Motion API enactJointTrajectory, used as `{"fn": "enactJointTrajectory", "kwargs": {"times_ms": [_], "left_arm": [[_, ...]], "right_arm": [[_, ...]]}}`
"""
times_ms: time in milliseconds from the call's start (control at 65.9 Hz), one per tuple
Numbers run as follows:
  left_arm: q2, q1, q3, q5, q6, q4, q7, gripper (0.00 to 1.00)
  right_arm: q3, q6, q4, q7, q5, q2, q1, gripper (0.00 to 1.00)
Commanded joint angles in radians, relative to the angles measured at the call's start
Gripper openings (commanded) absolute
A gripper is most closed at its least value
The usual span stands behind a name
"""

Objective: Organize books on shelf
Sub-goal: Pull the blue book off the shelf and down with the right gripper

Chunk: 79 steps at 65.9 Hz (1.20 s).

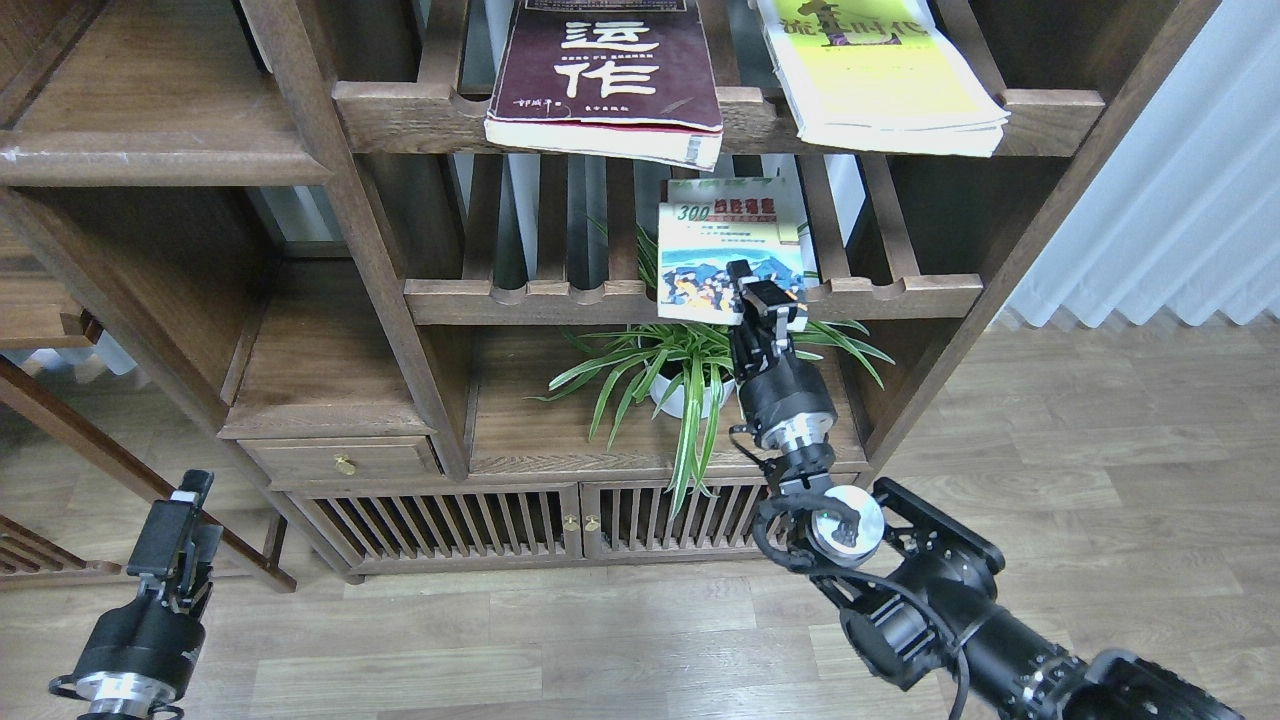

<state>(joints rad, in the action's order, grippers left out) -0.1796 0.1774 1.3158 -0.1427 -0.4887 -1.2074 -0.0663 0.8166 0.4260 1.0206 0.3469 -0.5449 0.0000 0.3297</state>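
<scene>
The white "300" book (722,245) is held by its lower right corner in my right gripper (766,303), which is shut on it. The book is tilted, over the front rail of the middle slatted rack (520,298). The maroon book (605,75) and the yellow-green book (880,80) lie flat on the upper slatted rack (400,112), jutting over its front rail. The solid dark-brown shelf (150,160) with a scuffed front edge is at the upper left and bare. My left gripper (178,520) hangs low at the left, empty; its fingers cannot be told apart.
A spider plant in a white pot (685,392) stands on the cabinet top just below the held book. Thick wooden posts (340,200) separate the shelf bays. A drawer with a brass knob (345,465) and slatted doors (500,520) are below. A curtain (1180,200) hangs at the right.
</scene>
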Motion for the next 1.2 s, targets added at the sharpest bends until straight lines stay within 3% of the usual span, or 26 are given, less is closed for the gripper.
{"fn": "enactJointTrajectory", "kwargs": {"times_ms": [0, 76, 106, 273, 440, 1031, 1107, 1183], "left_arm": [[0.000, -0.009, -0.032, -0.001, 0.000, -0.004, 0.002, 1.00], [0.000, -0.010, -0.047, -0.001, 0.000, -0.014, 0.002, 1.00], [-0.001, -0.024, -0.075, -0.001, 0.000, -0.024, 0.005, 1.00], [-0.012, -0.058, -0.147, -0.003, 0.000, -0.052, 0.011, 1.00], [-0.034, -0.113, -0.222, -0.005, 0.000, -0.055, 0.016, 1.00], [-0.077, -0.174, -0.397, -0.055, 0.000, -0.129, 0.019, 1.00], [-0.077, -0.184, -0.417, -0.057, 0.000, -0.130, 0.049, 1.00], [-0.078, -0.190, -0.437, -0.058, 0.000, -0.129, 0.121, 1.00]], "right_arm": [[0.016, 0.016, 0.061, -0.026, 0.049, 0.000, -0.075, 0.00], [0.015, 0.062, 0.072, -0.052, 0.082, 0.000, -0.100, 0.00], [0.013, 0.063, 0.078, -0.078, 0.104, 0.000, -0.119, 0.00], [0.013, 0.063, 0.133, -0.124, 0.111, 0.000, -0.184, 0.00], [0.010, 0.063, 0.197, -0.212, 0.112, 0.000, -0.253, 0.00], [-0.004, 0.063, 0.188, -0.370, 0.132, -0.035, -0.363, 0.00], [-0.008, 0.063, 0.188, -0.381, 0.134, -0.035, -0.373, 0.00], [-0.022, 0.063, 0.188, -0.397, 0.137, -0.035, -0.377, 0.00]]}}
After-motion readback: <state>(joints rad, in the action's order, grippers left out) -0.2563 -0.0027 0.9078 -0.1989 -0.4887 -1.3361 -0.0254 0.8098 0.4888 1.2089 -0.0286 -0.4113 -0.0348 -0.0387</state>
